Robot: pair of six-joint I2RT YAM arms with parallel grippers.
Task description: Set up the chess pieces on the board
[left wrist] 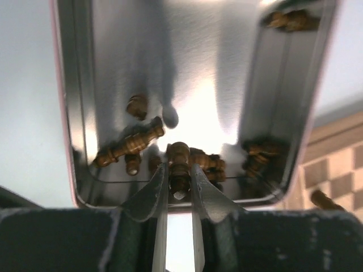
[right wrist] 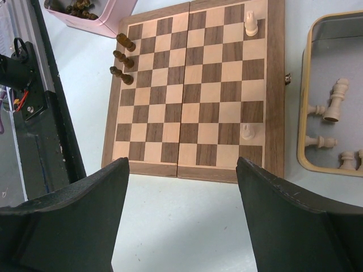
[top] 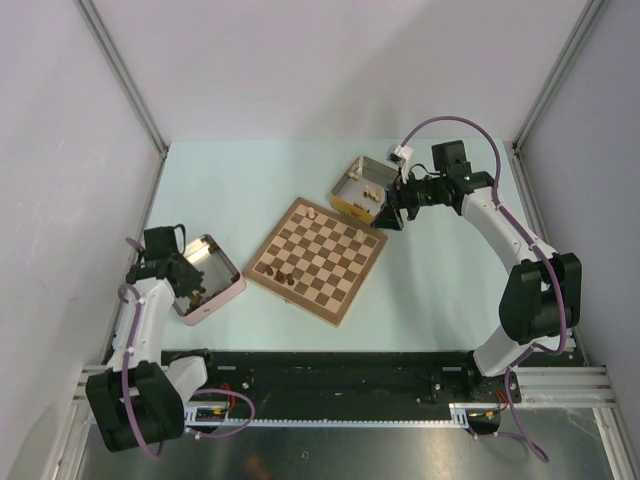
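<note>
Chess pieces (right wrist: 123, 58) stand only sparsely on the board (right wrist: 193, 85), which lies at an angle in the middle of the pale table (top: 250, 180). Three dark ones line up along one edge, and two pale pieces (right wrist: 250, 24) stand near the opposite edge, well apart from each other. The left gripper (left wrist: 179, 190) reaches into the pink tin (top: 215, 255) near the board's left corner. Its fingers (left wrist: 159, 192) are drawn close around a dark piece (left wrist: 179, 164), which is held above several more brown figures on the tin's shiny floor (a few of them blurred in the wrist view). The right gripper (right wrist: 181, 226) hovers beside the board's right corner, next to the yellow tin (right wrist: 306, 113), with its jaws spread wide and nothing between them. Inside that tin, pale figures (right wrist: 334, 102) lie and stand loosely, one taller than the rest.
</note>
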